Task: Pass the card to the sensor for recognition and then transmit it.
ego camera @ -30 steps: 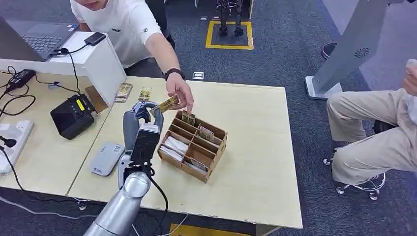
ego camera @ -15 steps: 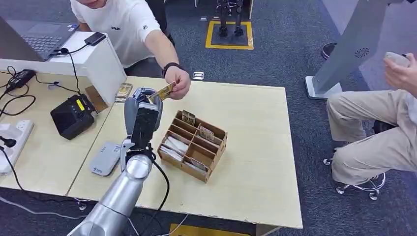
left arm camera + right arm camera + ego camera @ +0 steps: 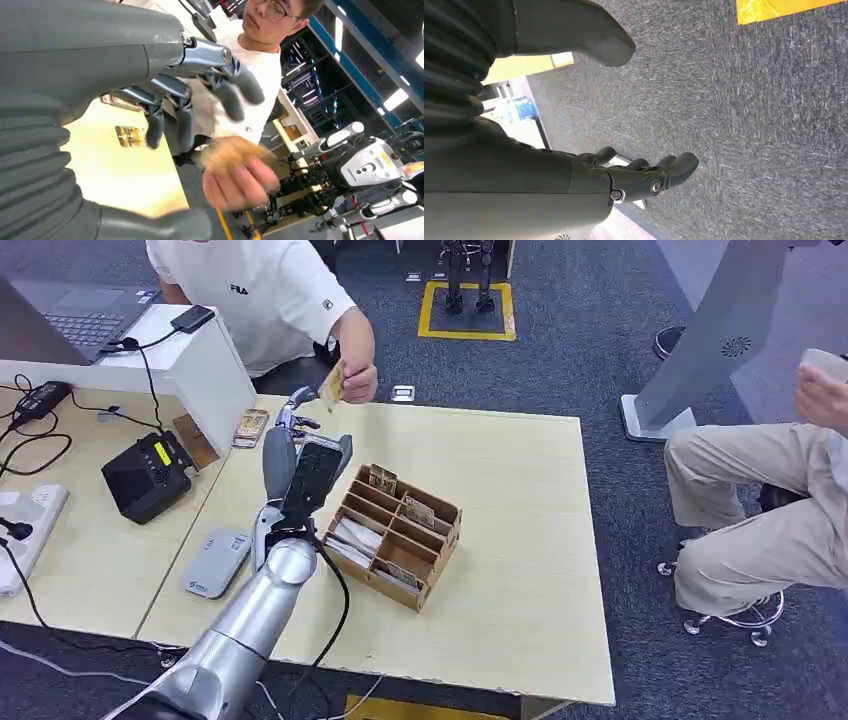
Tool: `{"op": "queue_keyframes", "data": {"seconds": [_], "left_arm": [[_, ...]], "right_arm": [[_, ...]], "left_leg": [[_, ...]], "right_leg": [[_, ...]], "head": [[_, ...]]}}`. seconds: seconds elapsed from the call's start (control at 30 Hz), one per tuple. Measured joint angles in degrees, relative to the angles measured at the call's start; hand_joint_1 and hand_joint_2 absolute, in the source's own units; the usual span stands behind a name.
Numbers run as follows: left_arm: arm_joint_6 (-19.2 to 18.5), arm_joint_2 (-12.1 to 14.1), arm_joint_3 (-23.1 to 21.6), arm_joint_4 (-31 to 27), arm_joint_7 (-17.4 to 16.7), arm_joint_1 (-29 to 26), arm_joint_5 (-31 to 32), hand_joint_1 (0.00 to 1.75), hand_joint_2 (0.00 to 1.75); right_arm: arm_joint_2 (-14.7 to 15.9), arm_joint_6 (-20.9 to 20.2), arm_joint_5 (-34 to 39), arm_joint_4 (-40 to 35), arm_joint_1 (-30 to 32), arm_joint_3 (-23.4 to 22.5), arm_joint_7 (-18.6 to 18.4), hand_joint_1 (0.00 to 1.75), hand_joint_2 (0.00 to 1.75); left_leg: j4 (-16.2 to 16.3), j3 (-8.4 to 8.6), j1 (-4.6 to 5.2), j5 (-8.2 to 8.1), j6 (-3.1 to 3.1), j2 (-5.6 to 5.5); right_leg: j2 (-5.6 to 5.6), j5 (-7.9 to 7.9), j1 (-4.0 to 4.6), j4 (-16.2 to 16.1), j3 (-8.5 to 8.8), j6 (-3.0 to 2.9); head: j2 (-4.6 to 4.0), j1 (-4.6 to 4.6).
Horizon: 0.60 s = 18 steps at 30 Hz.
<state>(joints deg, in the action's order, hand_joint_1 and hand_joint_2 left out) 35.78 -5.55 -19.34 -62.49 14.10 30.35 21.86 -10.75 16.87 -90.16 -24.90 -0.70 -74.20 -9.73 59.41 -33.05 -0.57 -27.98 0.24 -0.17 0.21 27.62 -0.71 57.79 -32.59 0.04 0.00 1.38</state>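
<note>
A person's hand (image 3: 358, 383) holds the gold-patterned card (image 3: 332, 387) upright just past the table's far edge. My left hand (image 3: 283, 440) is raised over the far part of the table, its fingers spread right below the card and apart from it. In the left wrist view the fingers (image 3: 220, 75) are parted with nothing in them, and the blurred card (image 3: 227, 152) sits in the person's hand (image 3: 240, 182) beyond. The grey flat sensor pad (image 3: 215, 562) lies near the table's left front. My right hand (image 3: 634, 180) hangs over the carpet, holding nothing.
A wooden compartment box (image 3: 393, 535) with cards stands mid-table beside my left arm. Loose cards (image 3: 250, 427) lie at the far left of the table (image 3: 520, 540). A black device (image 3: 148, 475) sits on the left desk. A seated person (image 3: 770, 510) is at right.
My left hand has risen and moved toward the table's far edge. The person's hand pulled the card out of my fingers and drew it back toward their body.
</note>
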Motion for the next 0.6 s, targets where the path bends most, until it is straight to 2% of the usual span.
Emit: {"op": "queue_keyframes", "data": {"seconds": [0.33, 0.5, 0.6], "left_arm": [[1.0, 0.0, 0.5, -0.3, 2.1, -0.6, -1.8, 0.00, 1.75], [1.5, 0.2, 1.0, -3.7, 3.7, -3.5, -2.5, 0.00, 1.75], [2.2, 0.3, 1.2, -7.9, 5.8, -6.7, -3.7, 0.00, 1.75]], "right_arm": [[0.1, 0.1, 0.0, 0.1, 0.0, 0.2, -0.1, 0.00, 1.75], [0.1, 0.0, 0.0, 0.1, 0.0, 0.2, -0.2, 0.00, 1.75], [0.0, -0.1, 0.0, 0.0, 0.1, 0.2, -0.3, 0.00, 1.75]], "left_leg": [[0.0, -0.01, 0.00, 0.00, 0.00, -0.01], [0.0, -0.03, 0.00, 0.00, 0.00, -0.01], [0.0, -0.03, 0.00, -0.02, 0.00, 0.01]], "right_leg": [[0.00, 0.00, 0.00, 0.0, 0.02, 0.00], [-0.01, 0.01, 0.00, 0.0, 0.01, 0.00], [0.01, 0.01, 0.00, 0.0, 0.00, 0.00]], "head": [[0.00, 0.00], [0.00, -0.02], [0.00, -0.02]]}}
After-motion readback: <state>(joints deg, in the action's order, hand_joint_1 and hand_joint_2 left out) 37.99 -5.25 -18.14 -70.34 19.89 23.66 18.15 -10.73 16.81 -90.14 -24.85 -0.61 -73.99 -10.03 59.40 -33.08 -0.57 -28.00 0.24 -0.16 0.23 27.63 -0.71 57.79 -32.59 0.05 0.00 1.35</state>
